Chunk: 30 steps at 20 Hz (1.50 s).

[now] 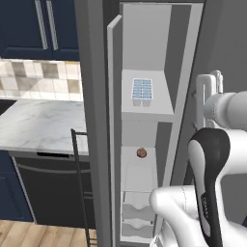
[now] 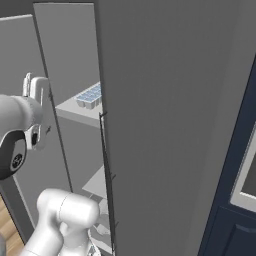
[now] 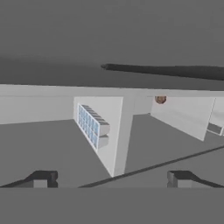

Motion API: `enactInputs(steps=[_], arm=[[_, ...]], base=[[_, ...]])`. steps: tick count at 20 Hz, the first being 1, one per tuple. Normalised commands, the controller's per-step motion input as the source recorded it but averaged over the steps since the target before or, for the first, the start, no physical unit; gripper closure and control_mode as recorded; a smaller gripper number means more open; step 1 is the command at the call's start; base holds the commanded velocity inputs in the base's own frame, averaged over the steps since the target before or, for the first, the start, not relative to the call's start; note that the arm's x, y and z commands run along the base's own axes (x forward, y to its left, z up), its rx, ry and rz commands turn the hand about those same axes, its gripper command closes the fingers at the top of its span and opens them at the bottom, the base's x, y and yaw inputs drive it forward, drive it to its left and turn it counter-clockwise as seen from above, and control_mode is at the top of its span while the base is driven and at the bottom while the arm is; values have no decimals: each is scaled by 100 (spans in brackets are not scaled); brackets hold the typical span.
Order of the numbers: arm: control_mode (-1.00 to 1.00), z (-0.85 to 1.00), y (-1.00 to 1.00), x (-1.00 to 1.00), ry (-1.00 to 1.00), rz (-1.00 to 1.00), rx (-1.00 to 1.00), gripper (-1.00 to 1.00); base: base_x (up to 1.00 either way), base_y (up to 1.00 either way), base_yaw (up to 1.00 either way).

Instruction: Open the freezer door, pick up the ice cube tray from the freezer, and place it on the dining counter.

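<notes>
The ice cube tray is seen on an upper shelf inside the freezer, straight ahead of the claw, whose fingers are spread wide and hold nothing.

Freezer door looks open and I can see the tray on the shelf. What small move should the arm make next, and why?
Probably ease the pincer forward through the opening toward the ice cube tray. The freezer door stands swung open, the tray sits untouched on the upper shelf of the freezer, and the pincer's fingertips are spread with nothing between them, some way short of the tray.
</notes>
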Motion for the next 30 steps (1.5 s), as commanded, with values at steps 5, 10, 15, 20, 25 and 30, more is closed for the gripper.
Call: enactInputs(steps=[5,10,15,20,25,30], arm=[[-100,0,0,27,-12,0,0,-100],[-100,0,0,26,-12,0,0,-100],[-100,0,0,20,-4,0,0,-100],[-100,1,0,4,0,0,0,-100],[-100,0,0,6,0,0,0,-100],[-100,0,0,10,0,0,0,-100]], base=[[0,0,0],[0,0,0],[0,0,0],[0,0,0],[0,0,0],[0,0,0]])
